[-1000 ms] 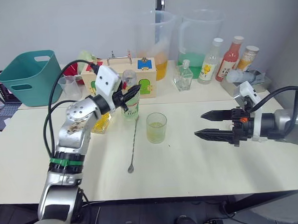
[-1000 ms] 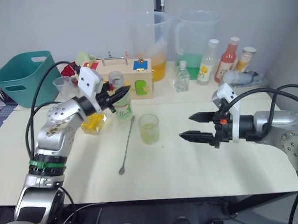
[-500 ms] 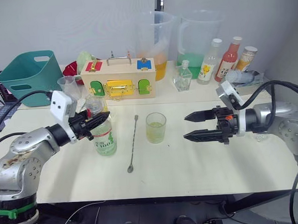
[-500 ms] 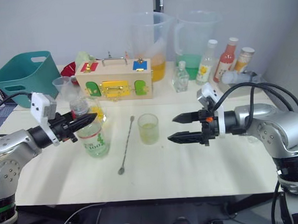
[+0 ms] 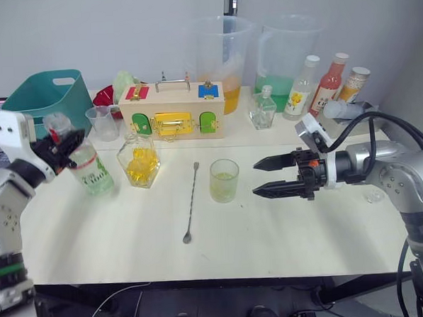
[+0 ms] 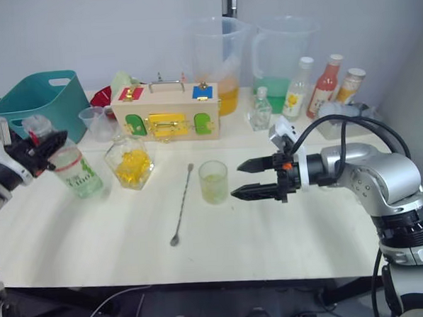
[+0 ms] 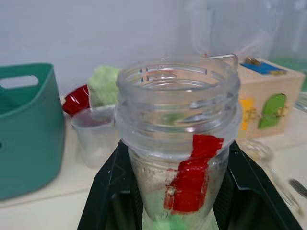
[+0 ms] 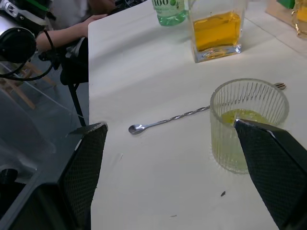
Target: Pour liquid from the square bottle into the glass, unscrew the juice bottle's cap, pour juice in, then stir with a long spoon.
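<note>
Juice bottle (image 5: 86, 165) near table's (image 5: 286, 233) left edge

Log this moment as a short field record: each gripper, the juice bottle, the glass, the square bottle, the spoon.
left gripper: shut on the juice bottle, tilted, cap off, neck open
right gripper: open, beside the glass
glass: upright, about half full of pale yellow liquid
square bottle: standing on the table
long spoon: flat on the table, between square bottle and glass
</note>
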